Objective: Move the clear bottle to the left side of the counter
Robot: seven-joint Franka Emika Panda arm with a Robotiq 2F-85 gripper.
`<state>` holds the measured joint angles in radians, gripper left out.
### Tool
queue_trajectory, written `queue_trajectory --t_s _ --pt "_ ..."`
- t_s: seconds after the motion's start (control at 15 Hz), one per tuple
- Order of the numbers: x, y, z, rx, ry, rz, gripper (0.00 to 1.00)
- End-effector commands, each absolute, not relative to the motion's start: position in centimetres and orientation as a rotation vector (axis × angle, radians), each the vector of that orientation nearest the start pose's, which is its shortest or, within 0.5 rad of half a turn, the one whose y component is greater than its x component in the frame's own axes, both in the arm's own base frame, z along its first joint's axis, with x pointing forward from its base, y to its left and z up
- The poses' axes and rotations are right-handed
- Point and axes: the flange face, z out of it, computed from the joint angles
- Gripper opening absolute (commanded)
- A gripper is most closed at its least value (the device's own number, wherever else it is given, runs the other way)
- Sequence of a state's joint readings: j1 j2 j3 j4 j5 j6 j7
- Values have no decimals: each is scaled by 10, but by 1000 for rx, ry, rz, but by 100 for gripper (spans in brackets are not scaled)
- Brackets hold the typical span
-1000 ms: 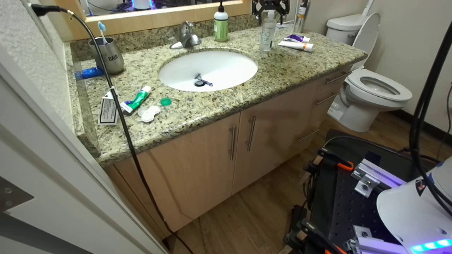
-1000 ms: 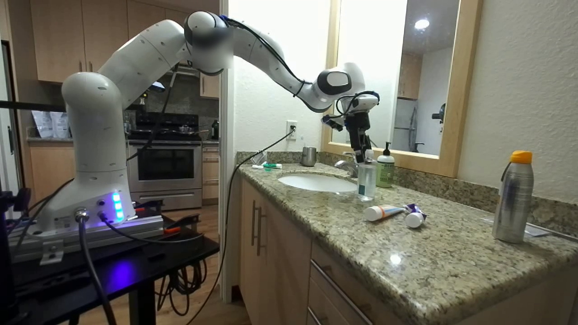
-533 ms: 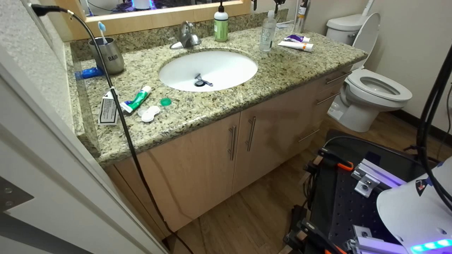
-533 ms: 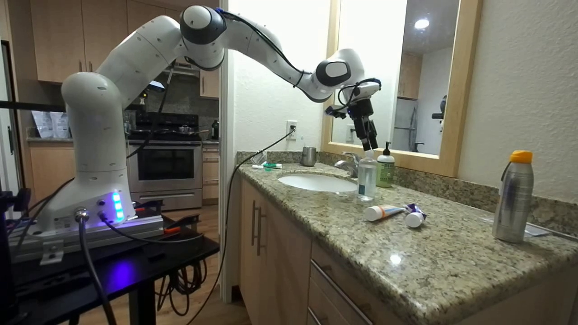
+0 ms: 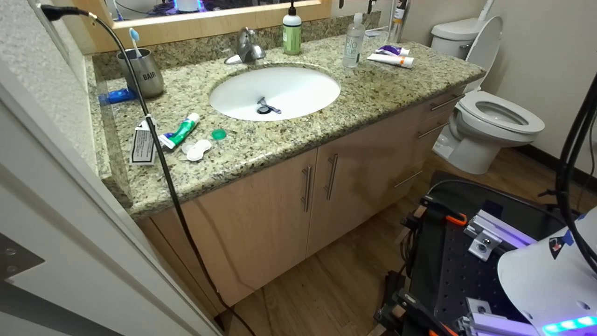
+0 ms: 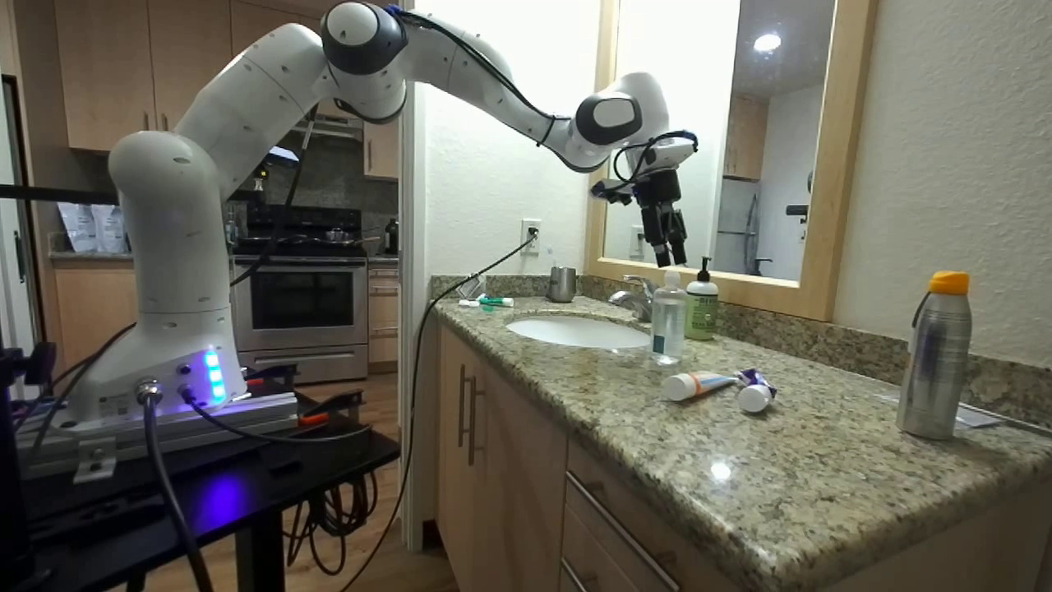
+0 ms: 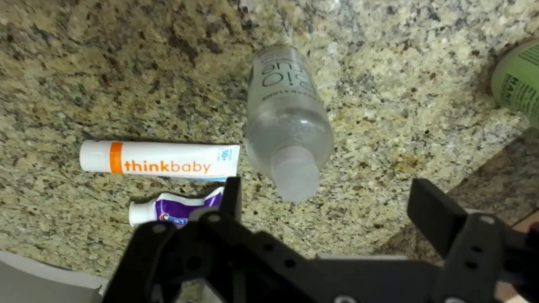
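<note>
The clear bottle stands upright on the speckled counter [image 5: 275, 140], just right of the sink in an exterior view [image 5: 353, 44]. It also shows in an exterior view [image 6: 668, 321] and in the wrist view [image 7: 288, 105], its cap towards the camera. My gripper is open and empty, its fingertips above the bottle's cap in an exterior view [image 6: 671, 260]. Only its fingertips show at the top edge of an exterior view [image 5: 356, 4]. In the wrist view the jaws stand wide apart [image 7: 330, 204], and the cap lies between and beyond them, nearer the left finger.
A green soap bottle [image 6: 701, 316] stands close behind the clear bottle. A white-orange tube [image 7: 160, 162] and a purple tube [image 7: 174, 209] lie beside it. The white sink [image 5: 275, 88], faucet [image 5: 247, 49], metal cup [image 5: 150, 77], green tube [image 5: 184, 131] and lens case [image 5: 198, 150] are farther left.
My gripper has risen from around the bottle's top to above its cap, the arm lifting with it. The fingers stay apart. The bottle has not visibly moved.
</note>
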<state>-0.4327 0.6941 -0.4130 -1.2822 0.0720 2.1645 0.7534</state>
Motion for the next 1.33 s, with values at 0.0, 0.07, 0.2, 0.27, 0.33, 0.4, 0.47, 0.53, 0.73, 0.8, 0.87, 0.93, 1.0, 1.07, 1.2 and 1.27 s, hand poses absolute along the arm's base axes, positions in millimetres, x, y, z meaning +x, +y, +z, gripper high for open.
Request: queue_trajectory --t_s 0.0,0.07,0.2,0.27,0.33,0.4,0.47,0.53,0.73,0.8,0.87,0.93,1.0,1.07,1.2,1.27 --pt "546 -530 389 -2322 2295 -183 100" --pt "553 -511 388 -2362 2301 -272 100" --pt "544 -523 391 -2329 2322 -216 100" --pt "541 -527 390 -2322 2327 -208 100" --pt "543 -523 395 -2362 2338 -260 100" --pt "547 -520 392 -2385 2342 -284 100" --pt "550 -517 387 -2403 2328 -261 100" --pt "553 -518 380 -2410 2328 -282 100" --pt "561 -515 358 -2414 2304 -273 100" --pt "562 -516 350 -2432 2309 -261 100" --pt "563 -516 343 -2446 2306 -270 100" --pt "564 -517 337 -2446 2315 -269 100" --pt "564 -518 333 -2450 2320 -268 100" --pt "565 -517 329 -2465 2342 -282 100" --pt "565 -518 330 -2455 2322 -256 100" --pt "565 -518 328 -2458 2327 -255 100"
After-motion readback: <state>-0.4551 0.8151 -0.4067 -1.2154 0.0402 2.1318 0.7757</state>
